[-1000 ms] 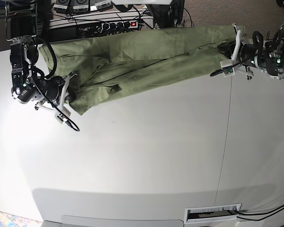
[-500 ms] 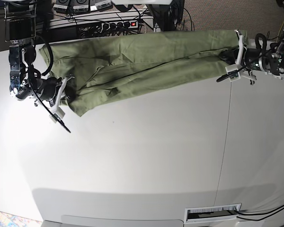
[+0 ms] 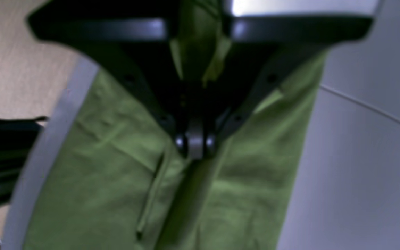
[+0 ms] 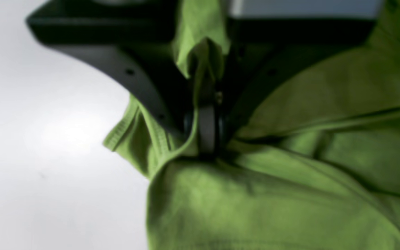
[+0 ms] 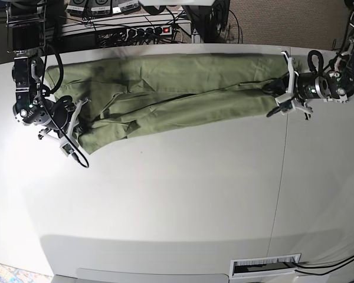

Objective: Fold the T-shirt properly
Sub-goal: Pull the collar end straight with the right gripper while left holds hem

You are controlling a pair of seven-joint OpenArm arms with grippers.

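**Shirt stretched between two clamped grippers**

Left wrist: the left gripper (image 3: pixel 196 104) pinches a fold of the T-shirt (image 3: pixel 116 166).

Right wrist: the right gripper (image 4: pixel 205 114) pinches bunched cloth.

Base: the T-shirt, stretched along the table (image 5: pixel 183 206) far edge, has shifted nearer since earlier. Next, probably lay it flat.

No text or label can be read.

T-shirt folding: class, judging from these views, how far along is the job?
Done: the T-shirt has been doubled lengthwise into a long band across the table. In hand: the left gripper and right gripper each pinch an end of it, fingers shut on cloth. Left: the band is wrinkled and uneven, and no crosswise fold shows yet.
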